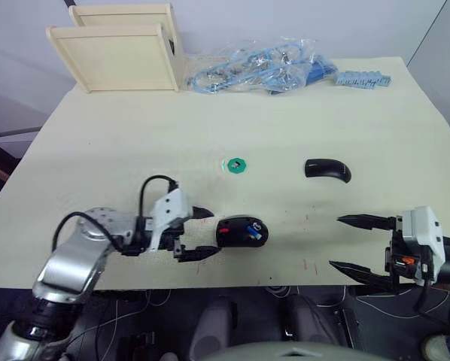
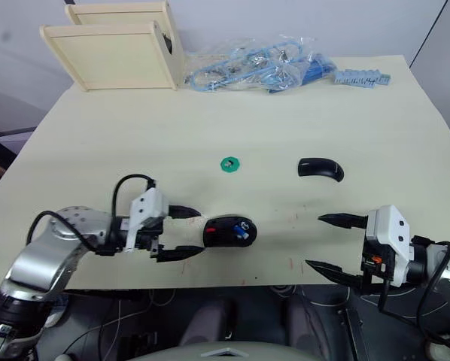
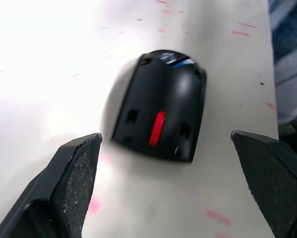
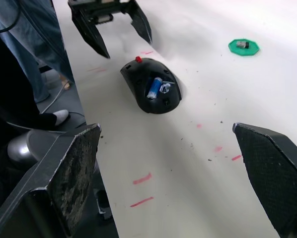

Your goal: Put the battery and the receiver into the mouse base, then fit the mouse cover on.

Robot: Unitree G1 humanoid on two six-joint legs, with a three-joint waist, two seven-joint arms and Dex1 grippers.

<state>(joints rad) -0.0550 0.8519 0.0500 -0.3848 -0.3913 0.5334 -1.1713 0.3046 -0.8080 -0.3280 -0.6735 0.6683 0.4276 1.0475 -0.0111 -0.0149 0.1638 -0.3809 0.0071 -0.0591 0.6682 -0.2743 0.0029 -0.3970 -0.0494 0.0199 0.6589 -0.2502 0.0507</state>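
The mouse base [image 1: 241, 232] lies near the table's front edge, a black oval with a red wheel [image 3: 158, 128]. The blue battery [image 4: 153, 87] sits in its bay beside a pale spot. My left gripper [image 1: 205, 234] is open just left of the base, its fingers [image 3: 76, 183] apart from it. The glossy black mouse cover [image 1: 326, 169] rests farther back to the right. A small grey piece, seemingly the receiver [image 4: 243, 44], lies on a green disc [image 1: 235, 165]. My right gripper [image 1: 335, 241] stands open and empty, right of the base and in front of the cover.
Two pale wooden boxes [image 1: 123, 49] stand at the back left. Plastic bags of blue cables [image 1: 263, 71] and a blue strip [image 1: 364, 78] lie along the back edge. A person's legs [image 4: 19, 59] stand by the table in the right wrist view.
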